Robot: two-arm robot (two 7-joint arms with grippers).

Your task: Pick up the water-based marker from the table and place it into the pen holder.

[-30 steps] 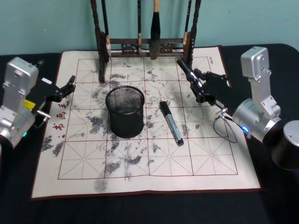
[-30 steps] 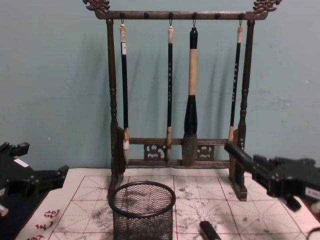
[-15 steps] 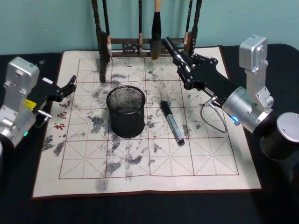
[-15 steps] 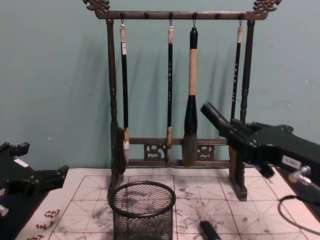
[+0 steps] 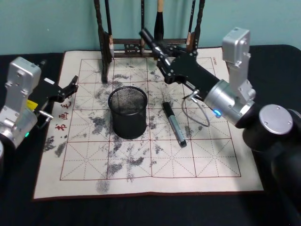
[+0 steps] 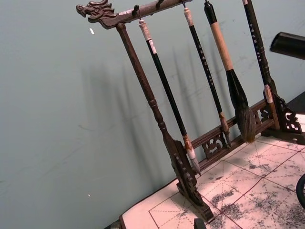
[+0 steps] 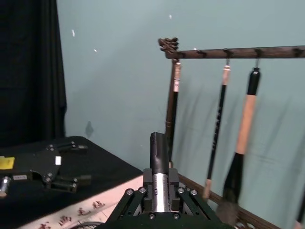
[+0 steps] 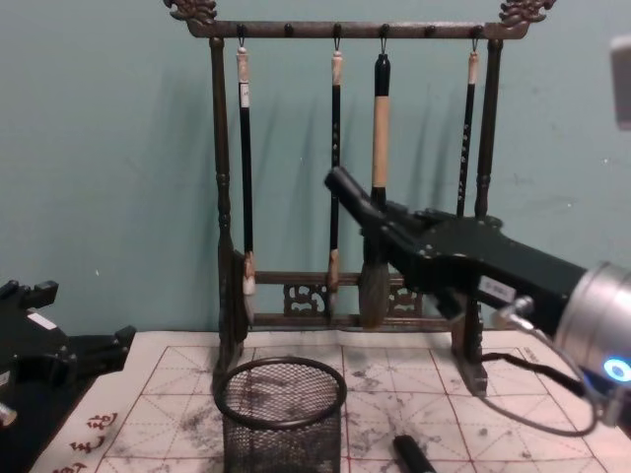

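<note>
1. Head view: one marker (image 5: pixel 173 123) lies flat near the middle of the mat (image 5: pixel 211 165) on the dark table (image 5: pixel 141 212). It is just right of the pen holder (image 5: pixel 126 113) without touching it, black cap toward the back edge. My right gripper (image 5: pixel 145 34) is up over the mat's back edge, in front of the brush rack (image 5: pixel 124 44) and well apart from the marker. Its fingers are closed on a second marker, whose black cap sticks out past them as one dark prong. The left gripper (image 5: pixel 72 87) sits parked at the mat's left edge, fingers parted and empty.
2. Left wrist view: I get the rack and the mat's back left corner, with the black cap of the marker in my right gripper at the right edge.
3. Right wrist view: the camera looks along the closed fingers at the rack and wall, not down at the marker on the mat. The left gripper shows farther off with its prongs apart.
4. Chest view: the right gripper hangs high above the holder's rim, and the other marker's cap peeks in low on the mat. I judge this to be the carry toward the pen holder, with a marker already grasped. Next I need to bring the held marker over the pen holder and put it in.
</note>
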